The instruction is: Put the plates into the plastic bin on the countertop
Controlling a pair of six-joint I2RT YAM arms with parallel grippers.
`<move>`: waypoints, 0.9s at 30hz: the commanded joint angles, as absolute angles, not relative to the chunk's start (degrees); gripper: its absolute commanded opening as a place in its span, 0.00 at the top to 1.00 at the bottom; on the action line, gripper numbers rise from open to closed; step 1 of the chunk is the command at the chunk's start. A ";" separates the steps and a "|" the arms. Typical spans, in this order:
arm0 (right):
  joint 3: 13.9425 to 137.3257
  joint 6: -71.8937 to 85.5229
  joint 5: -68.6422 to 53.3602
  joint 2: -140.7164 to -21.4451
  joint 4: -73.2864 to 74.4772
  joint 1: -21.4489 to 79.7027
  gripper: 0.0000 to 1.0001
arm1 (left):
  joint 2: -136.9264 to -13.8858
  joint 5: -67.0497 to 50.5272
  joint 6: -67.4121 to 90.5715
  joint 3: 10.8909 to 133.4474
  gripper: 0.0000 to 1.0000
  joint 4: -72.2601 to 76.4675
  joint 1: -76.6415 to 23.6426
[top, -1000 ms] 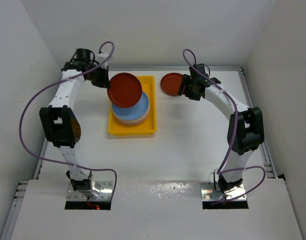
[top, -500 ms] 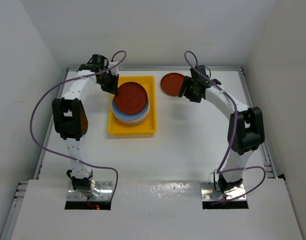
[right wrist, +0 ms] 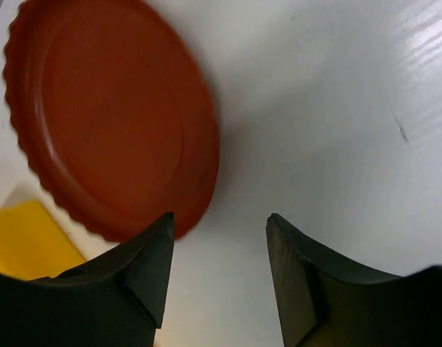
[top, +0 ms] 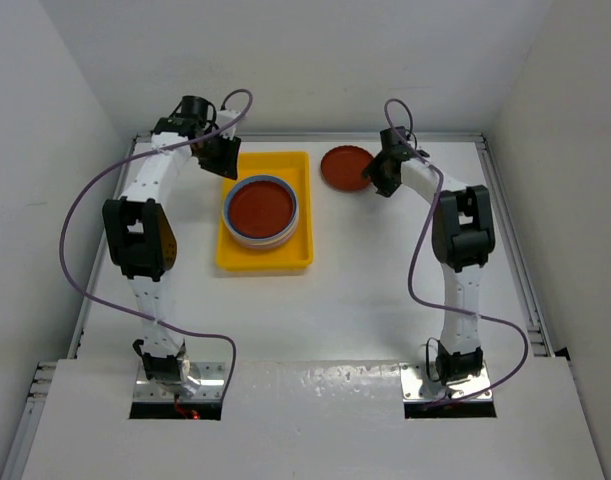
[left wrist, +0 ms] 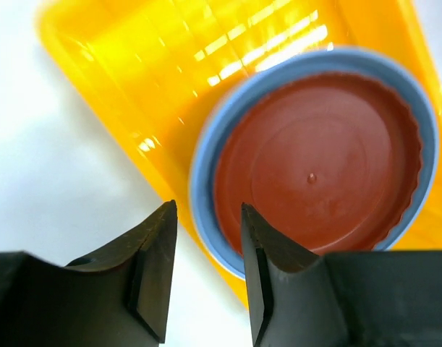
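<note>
Glossy yellow bin (top: 266, 263) holds a stack: a smooth dark red plate (left wrist: 315, 173) with a scalloped rim on top, a light blue plate (left wrist: 203, 155) ringing it. My left claw (left wrist: 206, 217) hangs over the bin's far-left rim, jaws apart, empty. My right claw (right wrist: 221, 224), arm stretched forward, gapes empty just beside the second red plate (right wrist: 112, 116), which lies flat on the shiny white countertop (right wrist: 336, 108).

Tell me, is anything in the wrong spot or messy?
One red plate lies on the countertop beside the bin, not in it. The stack inside the bin sits neat. Nothing looks spilled or broken.
</note>
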State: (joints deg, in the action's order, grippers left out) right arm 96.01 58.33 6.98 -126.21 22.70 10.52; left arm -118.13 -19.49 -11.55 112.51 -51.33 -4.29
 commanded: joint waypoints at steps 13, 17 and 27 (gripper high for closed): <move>106.26 75.14 10.72 -140.10 21.35 9.41 1.00 | -111.88 -18.98 -12.49 115.31 0.54 -51.50 1.22; 100.48 71.99 13.96 -133.18 17.68 9.14 1.00 | -110.84 -19.69 -12.48 113.47 0.54 -51.50 3.33; 88.24 52.66 9.77 -110.05 6.94 12.12 1.00 | -110.83 -19.69 -11.95 111.80 0.54 -50.98 9.76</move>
State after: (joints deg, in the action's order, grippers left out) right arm 88.51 60.49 11.57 -118.26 13.58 9.96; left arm -114.08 -19.20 -12.58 112.51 -51.35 8.54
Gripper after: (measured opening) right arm 0.003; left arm 0.458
